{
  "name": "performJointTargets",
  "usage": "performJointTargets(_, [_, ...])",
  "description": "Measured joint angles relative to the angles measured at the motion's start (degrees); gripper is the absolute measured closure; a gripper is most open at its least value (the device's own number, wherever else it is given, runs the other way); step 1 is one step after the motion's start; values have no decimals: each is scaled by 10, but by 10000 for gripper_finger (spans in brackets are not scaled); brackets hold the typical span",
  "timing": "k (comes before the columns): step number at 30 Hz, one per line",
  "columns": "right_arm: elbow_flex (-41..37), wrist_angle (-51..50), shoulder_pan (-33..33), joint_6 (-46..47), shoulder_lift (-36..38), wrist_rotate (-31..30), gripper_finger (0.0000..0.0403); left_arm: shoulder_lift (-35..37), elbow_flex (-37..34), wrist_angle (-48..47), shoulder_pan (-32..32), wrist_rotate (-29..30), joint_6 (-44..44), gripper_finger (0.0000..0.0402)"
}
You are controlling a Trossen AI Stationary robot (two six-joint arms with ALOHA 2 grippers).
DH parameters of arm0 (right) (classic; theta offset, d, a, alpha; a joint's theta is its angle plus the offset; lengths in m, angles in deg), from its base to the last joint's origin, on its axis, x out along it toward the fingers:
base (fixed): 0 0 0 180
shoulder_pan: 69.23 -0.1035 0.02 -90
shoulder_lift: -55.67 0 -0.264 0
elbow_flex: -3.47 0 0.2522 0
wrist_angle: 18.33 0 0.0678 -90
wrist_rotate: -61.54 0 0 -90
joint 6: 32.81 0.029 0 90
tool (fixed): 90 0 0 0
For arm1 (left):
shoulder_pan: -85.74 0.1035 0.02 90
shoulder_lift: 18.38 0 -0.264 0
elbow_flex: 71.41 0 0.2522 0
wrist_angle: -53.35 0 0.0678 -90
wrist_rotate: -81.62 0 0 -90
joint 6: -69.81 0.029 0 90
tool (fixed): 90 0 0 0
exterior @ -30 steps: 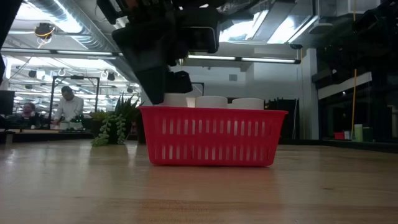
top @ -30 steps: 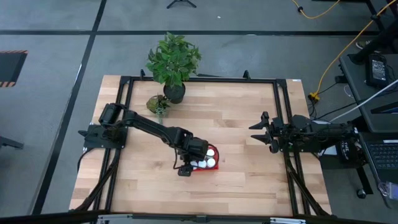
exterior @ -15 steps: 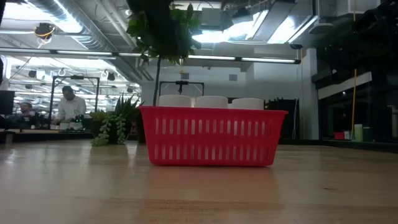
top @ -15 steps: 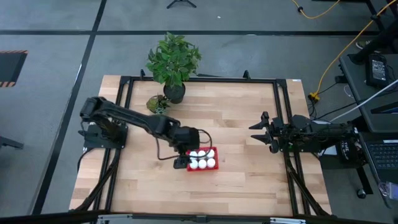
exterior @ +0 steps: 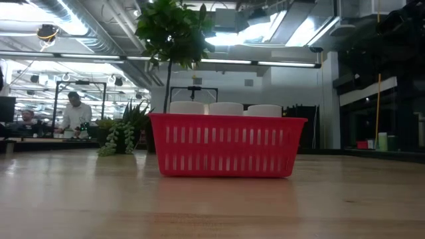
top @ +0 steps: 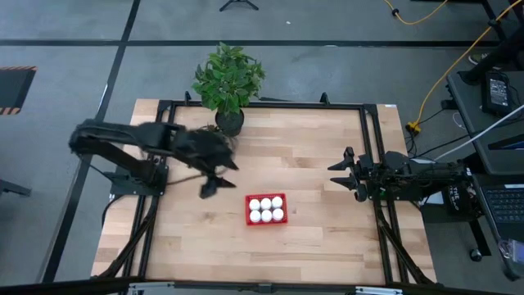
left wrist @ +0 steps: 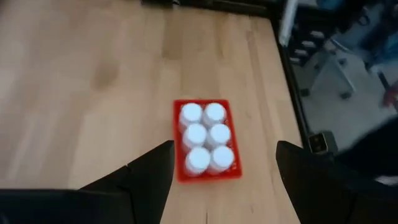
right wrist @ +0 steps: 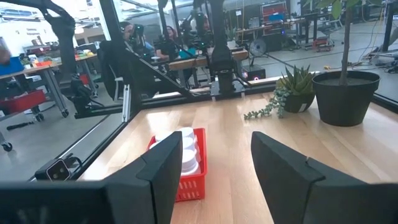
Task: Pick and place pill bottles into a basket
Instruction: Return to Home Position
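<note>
Dark six-joint left arm extended, elbow high; left gripper (top: pixel 218 176) hanging in air, fingers wide apart, empty. Right arm folded low; right gripper (top: pixel 337 174) fingers apart, empty.

6 pill bottles (top: pixel 265 204), 1 basket (exterior: pixel 226 146), 2 potted plants (top: pixel 228 78) and 2 arms (top: pixel 409 176) are in view.

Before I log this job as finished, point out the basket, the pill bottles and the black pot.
basket (exterior: pixel 226 146): low view, front wall.
pill bottles (left wrist: pixel 195 135): left wrist view, one middle cap.
black pot (right wrist: pixel 345 96): right wrist view, its side.
</note>
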Motion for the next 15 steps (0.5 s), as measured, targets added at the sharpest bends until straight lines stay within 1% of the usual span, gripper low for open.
performJointTargets(2, [0,0,0,0,0,0,209,34,0,-10,1,34,-15,130])
performJointTargets(4, [0,0,0,0,0,0,209,72,0,-18,0,63,5,130])
performJointTargets(7, [0,0,0,0,0,0,209,146,-9,-19,3,61,61,130])
performJointTargets(9, [0,0,0,0,0,0,209,218,-37,-20,16,60,76,130])
performJointTargets(12, [0,0,0,0,0,0,209,349,-126,-2,31,86,64,130])
performJointTargets(15, [0,0,0,0,0,0,209,489,-259,70,32,91,40,130])
